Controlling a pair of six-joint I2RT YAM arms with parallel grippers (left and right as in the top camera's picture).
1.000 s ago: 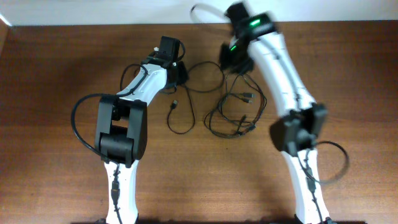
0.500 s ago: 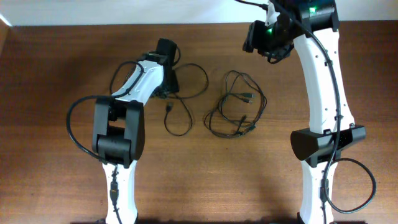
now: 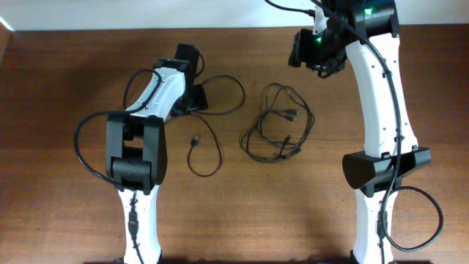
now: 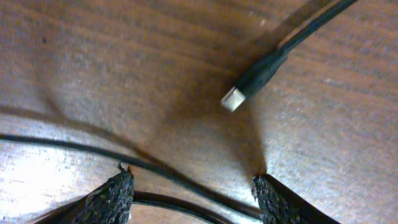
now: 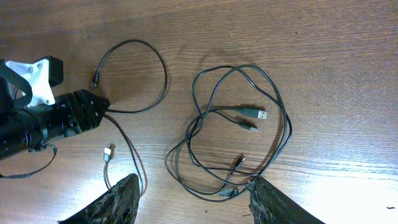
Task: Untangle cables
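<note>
**Inspector:** Status of the untangling?

**Assessor:** Partial, in my judgement. On the tabletop (image 3: 73,88) the knotted bundle (image 3: 278,125) of thin black cables lies centre-right. Several of its loops cross, its plugs sit inside, and it is unsorted. One single cable (image 3: 209,158) lies to its left, clear of the bundle.

**Inspector:** Claws?

**Assessor:** The left claw (image 4: 193,199) is down at the single cable, jaws apart, with strands running between them. The right claw (image 5: 193,199) hangs high, partly open and empty.

**Inspector:** Smallest item?

**Assessor:** A silver-tipped USB plug (image 4: 233,98), lying flat.
</note>
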